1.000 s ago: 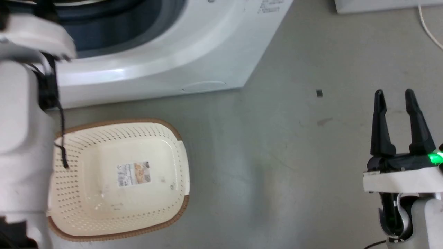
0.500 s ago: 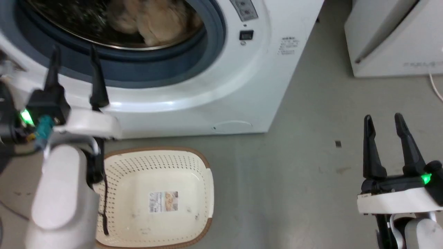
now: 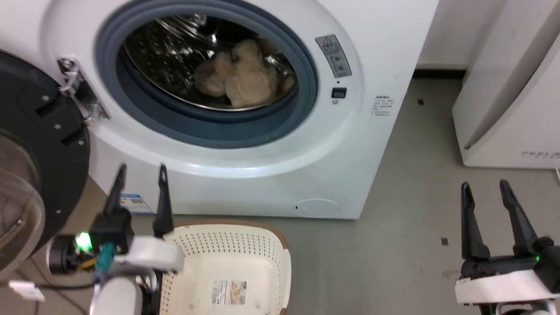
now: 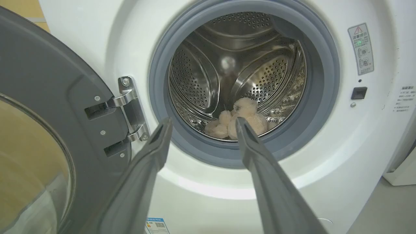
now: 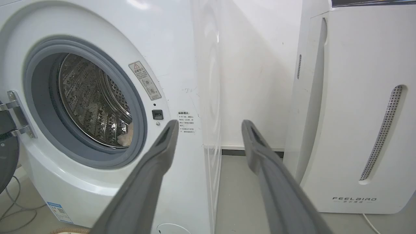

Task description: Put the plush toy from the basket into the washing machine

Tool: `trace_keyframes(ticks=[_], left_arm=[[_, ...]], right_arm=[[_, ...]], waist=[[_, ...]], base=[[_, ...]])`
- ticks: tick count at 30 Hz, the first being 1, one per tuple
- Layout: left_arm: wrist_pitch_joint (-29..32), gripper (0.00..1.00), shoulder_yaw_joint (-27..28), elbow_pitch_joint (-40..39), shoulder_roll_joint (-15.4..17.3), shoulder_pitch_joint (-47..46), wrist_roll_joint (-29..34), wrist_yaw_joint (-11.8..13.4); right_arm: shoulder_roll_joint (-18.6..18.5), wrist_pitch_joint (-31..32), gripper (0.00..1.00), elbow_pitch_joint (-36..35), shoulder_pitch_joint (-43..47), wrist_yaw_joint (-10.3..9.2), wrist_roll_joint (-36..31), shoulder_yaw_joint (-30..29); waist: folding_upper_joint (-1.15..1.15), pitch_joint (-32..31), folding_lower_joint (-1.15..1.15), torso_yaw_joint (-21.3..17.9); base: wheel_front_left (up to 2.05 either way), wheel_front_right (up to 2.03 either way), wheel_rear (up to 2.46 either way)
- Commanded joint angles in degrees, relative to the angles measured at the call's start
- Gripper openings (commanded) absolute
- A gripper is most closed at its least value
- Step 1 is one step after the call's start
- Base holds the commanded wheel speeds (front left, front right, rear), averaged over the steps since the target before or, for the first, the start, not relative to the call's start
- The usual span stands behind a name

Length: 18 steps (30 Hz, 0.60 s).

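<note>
plush toy (image 3: 245, 78) inside washing machine (image 3: 271, 179), basket (image 3: 218, 243) before it, appliance (image 3: 512, 109) to right

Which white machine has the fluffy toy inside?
The washer on the left: the toy lies in its drum. The FEELBIRD box on the right has no round opening.

A tall white appliance (image 3: 516, 109) stands at three o'clock on the grey floor (image 3: 407, 183), FEELBIRD lettered low on its front; a white cord (image 5: 369, 222) trails from its base; a dark skirting strip (image 5: 250, 152) runs under the white wall (image 5: 256, 65) at one o'clock; a small dark speck (image 3: 444, 241) lies at four o'clock; thin cables (image 5: 13, 208) curl at eight o'clock.
</note>
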Motion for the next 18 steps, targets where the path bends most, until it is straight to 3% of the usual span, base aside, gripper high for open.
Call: trace_keyframes(ticks=[1, 9, 18], left_arm=[[-0.2, 1.00, -0.1, -0.5, -0.4, 1.8, 0.5, -0.3], [-0.2, 1.00, -0.6, -1.7, -1.6, 9.2, 1.1, -0.3], [-0.2, 1.00, 0.2, -2.0, -2.8, 11.3, 0.0, -1.5]], right_arm=[[0.0, -0.3, 1.00, -0.3, 1.1, -0.04, -0.5, -0.1], [0.0, -0.3, 1.00, -0.3, 4.5, -0.04, -1.0, -0.2], [0.0, -0.3, 1.00, 0.2, 6.7, -0.04, -0.7, -0.4]], waist=[[0.00, -1.6, 0.01, 0.6], [0.00, -4.6, 0.01, 1.2], [0.00, -5.9, 0.01, 1.9]], base=[[0.00, 0.00, 0.00], [0.00, 0.00, 0.00], [0.00, 0.00, 0.00]])
